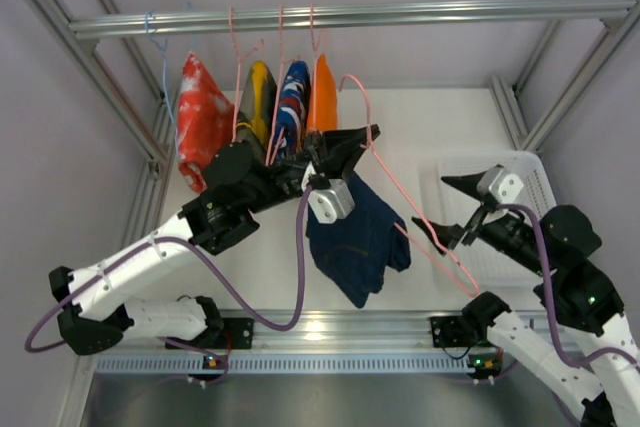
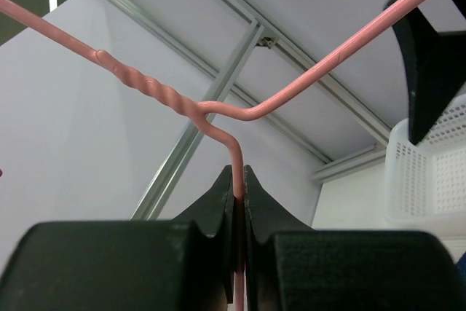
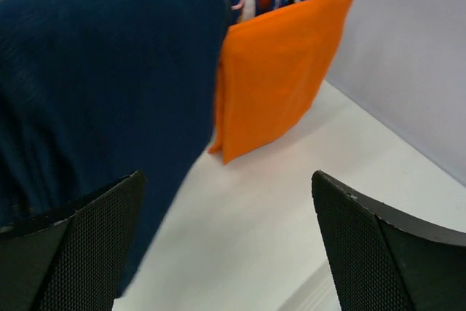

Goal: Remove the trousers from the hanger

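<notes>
The dark navy jeans hang low over the table from the pink wire hanger, which is off the rail and tilted down to the right. My left gripper is shut on the hanger wire just below its twisted neck, with the wire pinched between the fingers. My right gripper is open and empty, just right of the jeans, near the hanger's lower end. In the right wrist view the jeans fill the left side, next to my left finger; nothing is between the jaws.
A rail at the back holds a red and white garment, a yellow one, a patterned one and an orange one. A pale blue hanger hangs at the left. A white basket stands at the right.
</notes>
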Tool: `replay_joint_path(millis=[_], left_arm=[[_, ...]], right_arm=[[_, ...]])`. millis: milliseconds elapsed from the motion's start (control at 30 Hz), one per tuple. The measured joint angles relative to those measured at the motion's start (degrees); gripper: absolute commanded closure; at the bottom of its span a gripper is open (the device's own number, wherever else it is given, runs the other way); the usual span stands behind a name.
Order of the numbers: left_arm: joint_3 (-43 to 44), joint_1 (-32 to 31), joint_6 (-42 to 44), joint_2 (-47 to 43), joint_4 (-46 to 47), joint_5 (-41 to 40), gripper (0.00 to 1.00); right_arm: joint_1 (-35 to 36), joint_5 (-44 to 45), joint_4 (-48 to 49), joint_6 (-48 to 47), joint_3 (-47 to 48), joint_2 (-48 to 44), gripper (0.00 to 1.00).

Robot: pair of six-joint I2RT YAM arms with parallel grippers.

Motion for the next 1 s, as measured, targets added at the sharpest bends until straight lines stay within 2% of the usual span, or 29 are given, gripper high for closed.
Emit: replay_joint_path(millis=[133,300,400,700,1000], left_arm=[[0.02,0.0,-1.73,-0.44,0.68,-1.33,1.0],[0.57,0.02,-2.64,-0.46,0.61,-2.58,1.0],[1.51,0.07,-2.95,-0.46,0.59,-2.8,1.0],[7.17,0.35,-5.2,-0.37,-0.66,-2.78,1.0],[8.31,0.68,-6.88,-0.39,-0.74,-2.8,1.0]], right_arm=[[0.0,-6.08,0.66,1.75,-4.81,-5.27,0.01],[0.0,-8.61,1.22,3.3,-10.32,-10.08,0.0],[0.0,-7.48,1.64,2.86,-14.21,-12.44,0.01],[0.02,4.55,5.46,1.77,-22.64,-20.2,0.05],[0.02,-0.7,6.21,-0.81,-22.64,-20.55,0.04]])
